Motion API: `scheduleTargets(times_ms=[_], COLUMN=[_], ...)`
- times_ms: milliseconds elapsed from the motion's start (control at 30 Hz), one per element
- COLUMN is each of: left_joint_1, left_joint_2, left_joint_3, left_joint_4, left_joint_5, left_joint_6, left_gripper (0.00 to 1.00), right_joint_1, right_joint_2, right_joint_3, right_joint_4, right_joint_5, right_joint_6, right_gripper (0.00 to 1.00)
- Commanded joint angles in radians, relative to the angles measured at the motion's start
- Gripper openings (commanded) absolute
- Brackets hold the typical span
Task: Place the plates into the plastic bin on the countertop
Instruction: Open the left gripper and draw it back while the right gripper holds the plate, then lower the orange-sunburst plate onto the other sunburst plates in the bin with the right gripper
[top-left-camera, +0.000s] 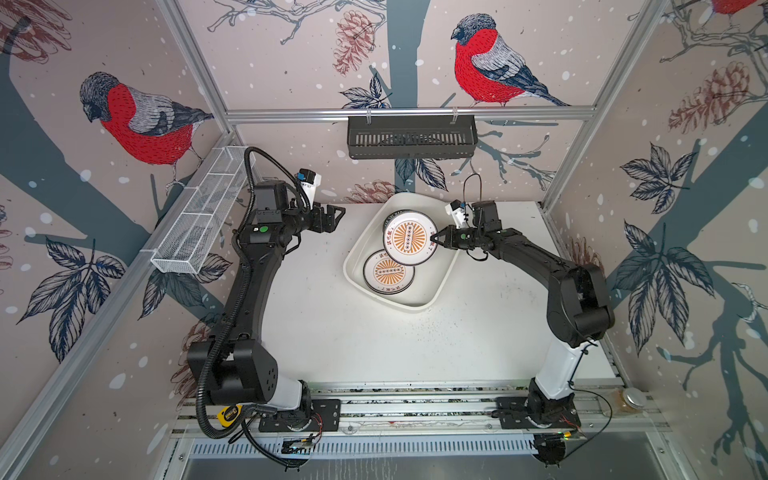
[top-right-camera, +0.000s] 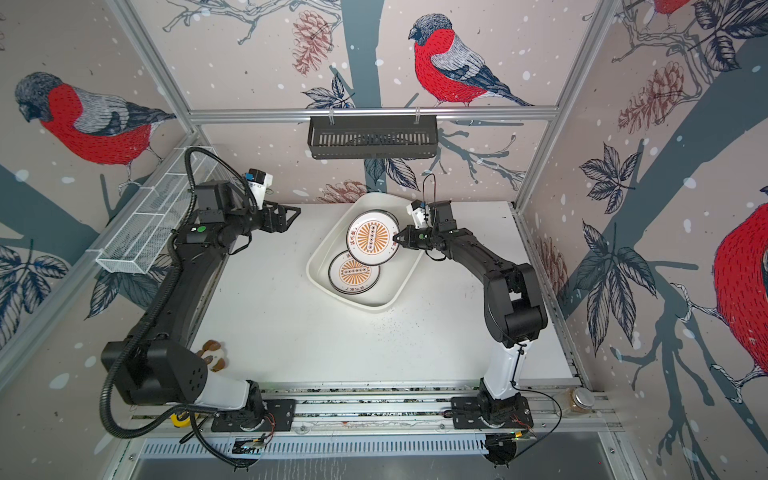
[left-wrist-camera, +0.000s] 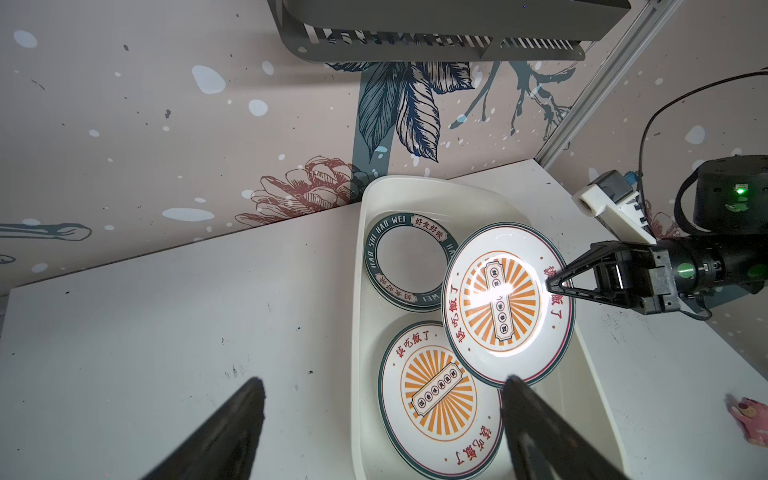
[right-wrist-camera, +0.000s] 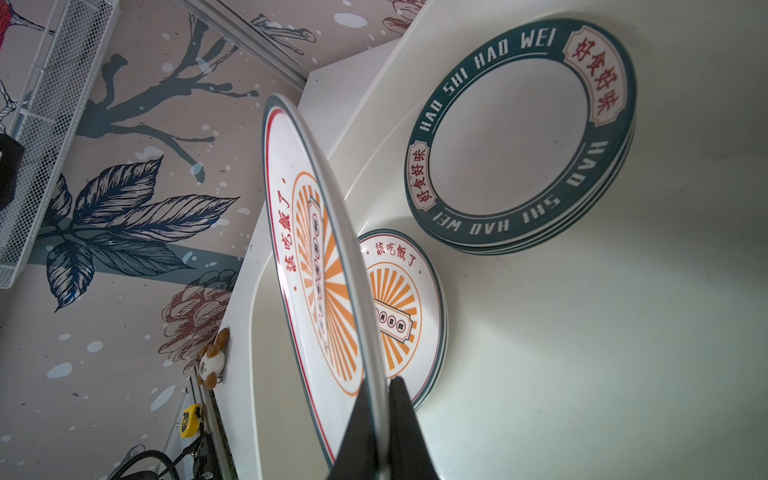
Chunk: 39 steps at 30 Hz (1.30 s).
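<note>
**Sunburst plate over the bin, pinched by its rim only**

Top views: the right gripper (top-left-camera: 436, 240) is pressed together on the rim of the held plate (top-left-camera: 409, 243), a white plate with an orange sunburst centre. The plate hangs over the plastic bin (top-left-camera: 432, 300), which sits at the back of the countertop (top-left-camera: 353, 340). A second sunburst plate (top-left-camera: 388, 272) lies flat in the bin's near end. The left gripper (top-left-camera: 338, 216) is spread and empty, well apart from the bin. No plates show on the bare countertop.

Left wrist: the held plate (left-wrist-camera: 509, 303) is tilted. It overlaps both the green-banded stack (left-wrist-camera: 409, 262) and the flat sunburst plate (left-wrist-camera: 440, 399). Glare covers its centre. I cannot tell whether its low edge touches anything.

Right wrist: the held plate (right-wrist-camera: 316, 266) is seen nearly edge-on, and only a sliver of rim sits between the fingers. The green-banded stack (right-wrist-camera: 519, 137) shows several rims. No cloud-patterned plates are visible.

Risks (judgement):
- A thin pinch on a glossy rim could let the plate pivot or slip.
- Released while tilted, it could strike a neighbouring rim and chip, or end up propped against the bin wall.
- Levelling it over the flat sunburst plate first looks safer.
</note>
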<state>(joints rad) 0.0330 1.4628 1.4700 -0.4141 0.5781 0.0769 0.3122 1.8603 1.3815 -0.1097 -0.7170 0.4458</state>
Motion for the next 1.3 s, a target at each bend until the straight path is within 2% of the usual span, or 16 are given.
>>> scheduleTargets(times_ms=[0,633,967,1267], left_joint_1=[-0.001,0.002,0.001,0.001], left_joint_2=[-0.005,-0.053,-0.055,-0.059], left_joint_3=[0.004,-0.035,-0.042,-0.068], left_joint_4=[-0.011,-0.011,0.001,0.011], left_joint_5=[0.026,-0.016,0.004,0.016], left_joint_6=[0.006,-0.017,-0.032,-0.035], left_gripper=[0.88,0.88,0.88,0.88], right_joint_1=[-0.004,-0.070,-0.050,0.034], right_joint_2=[-0.022,-0.167,-0.118,0.039], right_joint_3=[0.020,0.094,0.079,0.160], right_joint_4=[0.012,-0.120,-0.092,-0.143], right_joint_5=[-0.037,-0.056,-0.057,-0.036], right_joint_6=[-0.005,-0.040,-0.024,-0.051], right_gripper=[0.05,0.07,0.07,0.09])
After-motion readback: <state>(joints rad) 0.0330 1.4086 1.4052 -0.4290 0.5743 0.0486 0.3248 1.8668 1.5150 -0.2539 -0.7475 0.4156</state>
